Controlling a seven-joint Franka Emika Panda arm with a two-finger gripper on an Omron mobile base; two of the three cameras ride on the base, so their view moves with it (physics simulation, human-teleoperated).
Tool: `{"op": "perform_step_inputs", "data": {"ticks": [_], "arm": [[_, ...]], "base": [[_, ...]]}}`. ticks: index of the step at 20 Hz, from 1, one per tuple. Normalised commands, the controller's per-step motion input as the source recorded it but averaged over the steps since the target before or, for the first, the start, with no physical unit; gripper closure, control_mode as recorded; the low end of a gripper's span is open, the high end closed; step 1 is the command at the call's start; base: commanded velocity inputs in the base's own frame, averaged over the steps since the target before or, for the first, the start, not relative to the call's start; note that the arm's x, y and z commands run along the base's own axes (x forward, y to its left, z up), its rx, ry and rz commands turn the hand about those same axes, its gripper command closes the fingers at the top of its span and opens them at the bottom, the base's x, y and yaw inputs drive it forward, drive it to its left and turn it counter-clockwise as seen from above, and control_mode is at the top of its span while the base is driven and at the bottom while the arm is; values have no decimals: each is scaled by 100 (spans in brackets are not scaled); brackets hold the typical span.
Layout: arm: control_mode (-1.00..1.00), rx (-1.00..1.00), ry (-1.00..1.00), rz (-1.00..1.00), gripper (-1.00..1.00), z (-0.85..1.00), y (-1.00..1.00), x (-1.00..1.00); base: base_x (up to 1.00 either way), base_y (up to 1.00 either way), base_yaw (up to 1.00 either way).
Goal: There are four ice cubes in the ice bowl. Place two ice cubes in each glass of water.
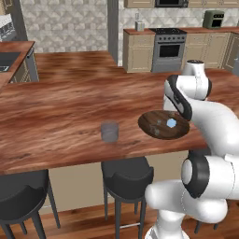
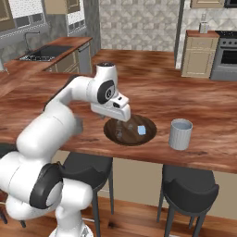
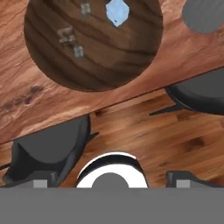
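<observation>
the ice cube (image 3: 117, 12) lies pale blue in the ice bowl (image 3: 127, 65) on the counter (image 1: 60, 116), beside smaller greyish bits, a grey glass of water (image 2: 180, 134) nearby. it looks light, hard, slick and tiny, so pinch opposite flat faces squarely. the fingers (image 3: 40, 183) are spread wide, holding nothing, above the floor beside the counter edge.

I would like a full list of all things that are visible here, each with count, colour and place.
ice bowl: one, dark brown, near counter edge.
ice cubes: one clear pale blue in the bowl; others faint, count unsure.
dark tumbler: one, grey, left of bowl.
pale tumbler: one, blue-grey, right of bowl.
counter: one, reddish wood.
stools: several, dark, under counter edge.
oven: one, steel, back wall.
tool: one, dark tips, wide open, held above the floor beside the counter edge.
</observation>
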Motion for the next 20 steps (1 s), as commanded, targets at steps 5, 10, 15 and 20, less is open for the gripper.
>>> {"op": "perform_step_inputs", "data": {"ticks": [5,10,15,20], "arm": [[-100,9,8,0,-100,-37,23,55],[-100,12,6,2,-100,-39,18,72],[-100,5,0,1,-100,-30,1,62],[-100,0,0,0,-100,-44,0,52]], "base": [[0,0,0],[0,0,0],[0,0,0],[0,0,0]]}}
